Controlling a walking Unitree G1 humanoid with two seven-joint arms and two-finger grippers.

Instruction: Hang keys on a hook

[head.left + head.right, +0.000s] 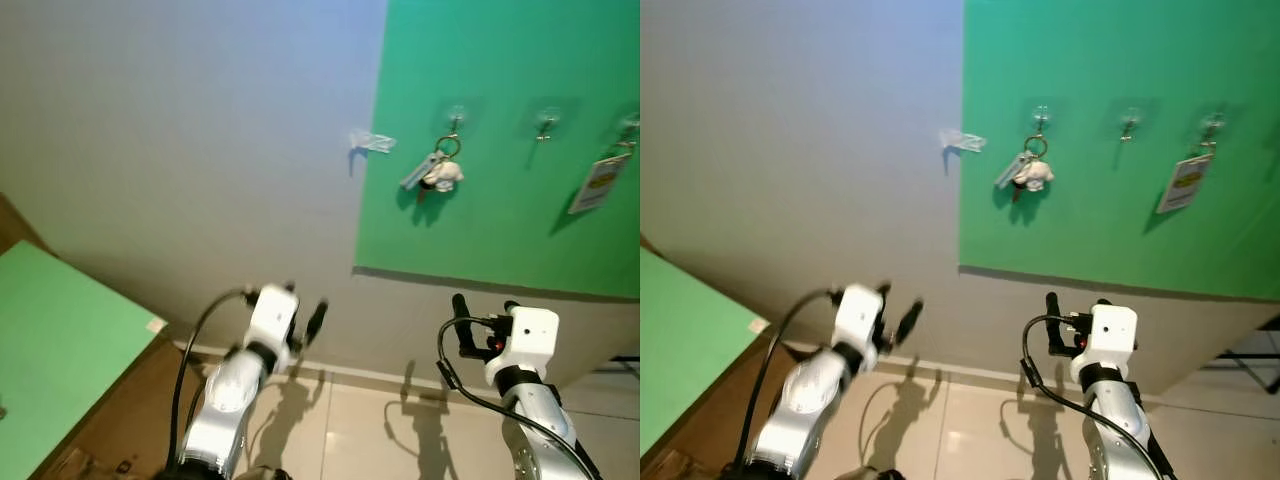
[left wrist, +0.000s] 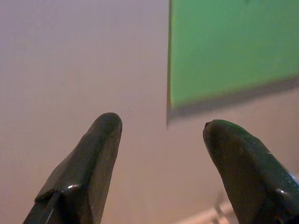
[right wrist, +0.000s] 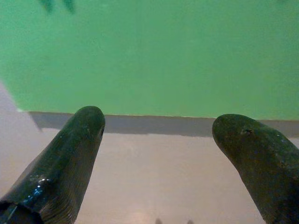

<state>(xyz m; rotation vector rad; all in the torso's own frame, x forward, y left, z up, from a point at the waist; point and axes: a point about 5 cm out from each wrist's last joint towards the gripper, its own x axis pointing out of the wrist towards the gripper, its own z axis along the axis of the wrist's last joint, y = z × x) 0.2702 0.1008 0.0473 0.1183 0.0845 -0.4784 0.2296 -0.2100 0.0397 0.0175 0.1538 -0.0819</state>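
Note:
A bunch of keys [image 1: 437, 171] with a small white charm hangs from a clear hook [image 1: 455, 120] on the green wall panel [image 1: 500, 230]. Both arms are held low in front of the wall, well below the keys. My left gripper [image 1: 305, 312] is open and empty, down and to the left of the keys; its two black fingers [image 2: 88, 163] stand wide apart facing the panel's lower corner. Under the panel's bottom edge my right gripper [image 1: 484, 312] is open too, with nothing between its fingertips [image 3: 70, 154].
Two more hooks [image 1: 545, 122] sit to the right on the panel, the far one carrying a yellow tag [image 1: 598, 183]. A piece of clear tape [image 1: 372, 142] sticks to the grey wall. A green-topped brown cabinet [image 1: 60, 350] stands at left. Tiled floor [image 1: 360, 430] lies below.

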